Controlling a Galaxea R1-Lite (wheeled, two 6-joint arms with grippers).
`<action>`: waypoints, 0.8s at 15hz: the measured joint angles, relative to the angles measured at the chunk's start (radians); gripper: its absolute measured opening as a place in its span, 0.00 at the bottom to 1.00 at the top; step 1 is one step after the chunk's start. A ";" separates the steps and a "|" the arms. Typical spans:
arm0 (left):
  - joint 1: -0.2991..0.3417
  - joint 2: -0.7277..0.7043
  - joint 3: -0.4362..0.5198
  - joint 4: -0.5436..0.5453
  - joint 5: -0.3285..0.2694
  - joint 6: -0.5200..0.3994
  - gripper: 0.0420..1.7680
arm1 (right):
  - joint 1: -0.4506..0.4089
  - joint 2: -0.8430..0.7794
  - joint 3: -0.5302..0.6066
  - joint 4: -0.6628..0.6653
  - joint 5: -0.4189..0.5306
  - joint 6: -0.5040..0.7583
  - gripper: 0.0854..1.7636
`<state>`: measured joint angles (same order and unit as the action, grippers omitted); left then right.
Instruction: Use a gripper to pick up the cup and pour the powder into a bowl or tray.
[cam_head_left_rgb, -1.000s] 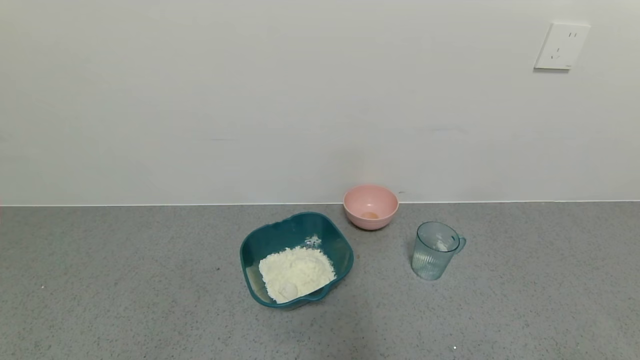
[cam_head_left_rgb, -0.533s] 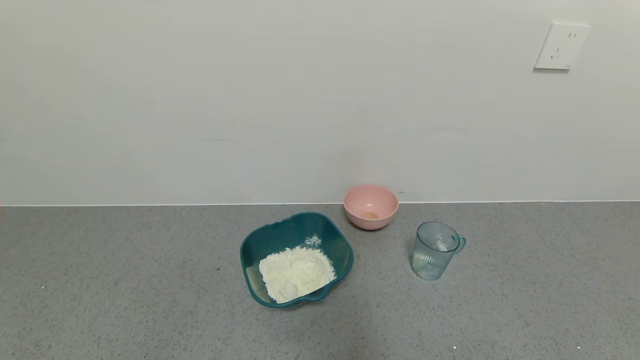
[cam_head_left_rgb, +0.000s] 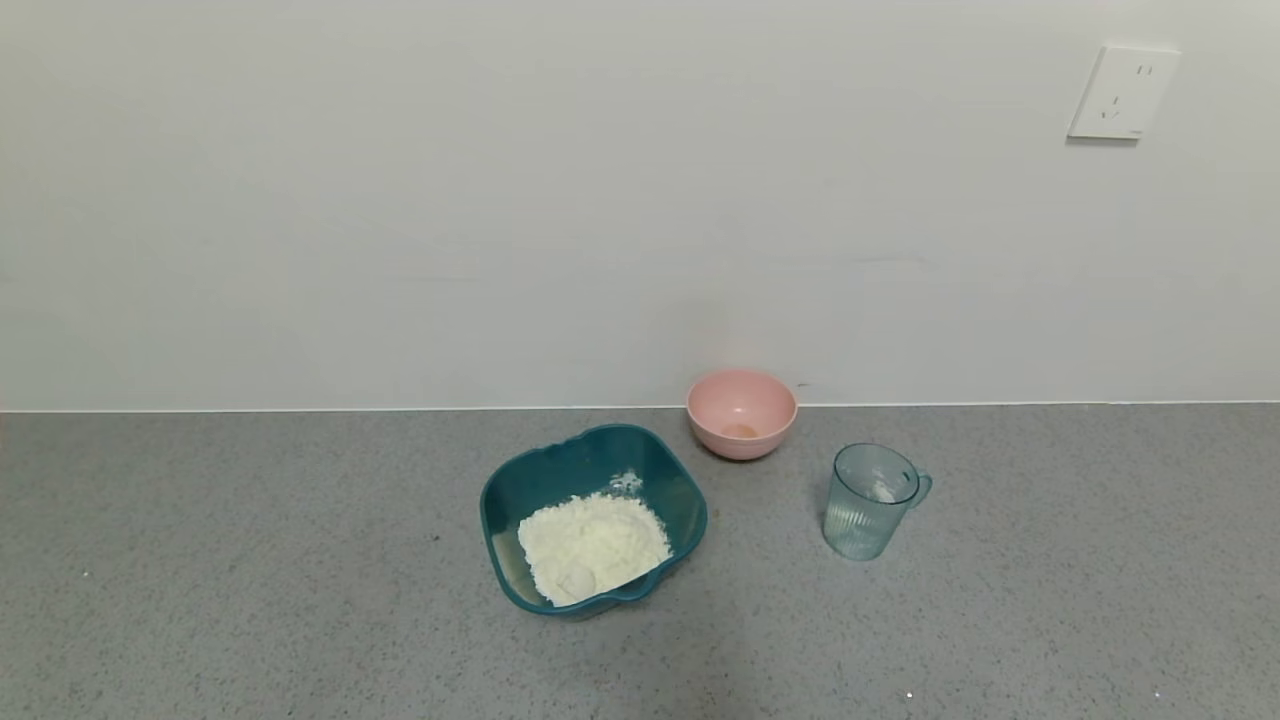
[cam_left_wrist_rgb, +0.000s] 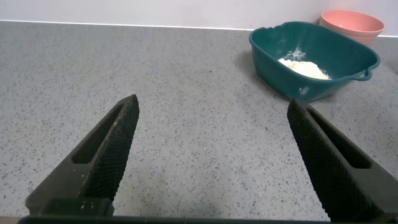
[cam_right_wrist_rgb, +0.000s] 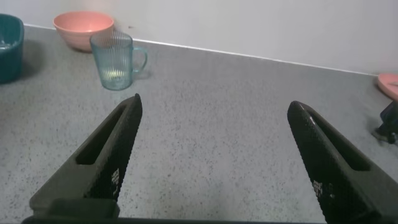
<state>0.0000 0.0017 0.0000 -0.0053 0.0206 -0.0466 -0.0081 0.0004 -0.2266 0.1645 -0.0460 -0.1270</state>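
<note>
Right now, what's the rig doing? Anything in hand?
Nothing is in hand. Both arms are back from the work: the left end effector and the right end effector hang open above the grey counter. The cup stands upright beside the pink bowl, nearly empty. The powder is heaped in the teal basin. The pour looks finished.

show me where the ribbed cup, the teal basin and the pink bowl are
ribbed cup (cam_head_left_rgb: 866, 510): head view, on its ribbed side wall.
teal basin (cam_head_left_rgb: 560, 462): head view, on the bare inner wall above the powder.
pink bowl (cam_head_left_rgb: 741, 443): head view, on its outer front wall.
</note>
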 joint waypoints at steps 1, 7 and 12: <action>0.000 0.000 0.000 0.000 0.000 0.000 0.97 | 0.000 0.000 0.030 -0.023 0.000 -0.003 0.96; 0.000 0.000 0.000 0.000 0.000 0.000 0.97 | 0.001 -0.001 0.194 -0.171 0.023 -0.034 0.96; 0.000 0.000 0.000 0.000 0.000 0.000 0.97 | 0.002 -0.002 0.218 -0.164 0.083 0.009 0.96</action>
<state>0.0000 0.0017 0.0000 -0.0057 0.0206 -0.0470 -0.0062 -0.0013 -0.0085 0.0000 0.0368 -0.1177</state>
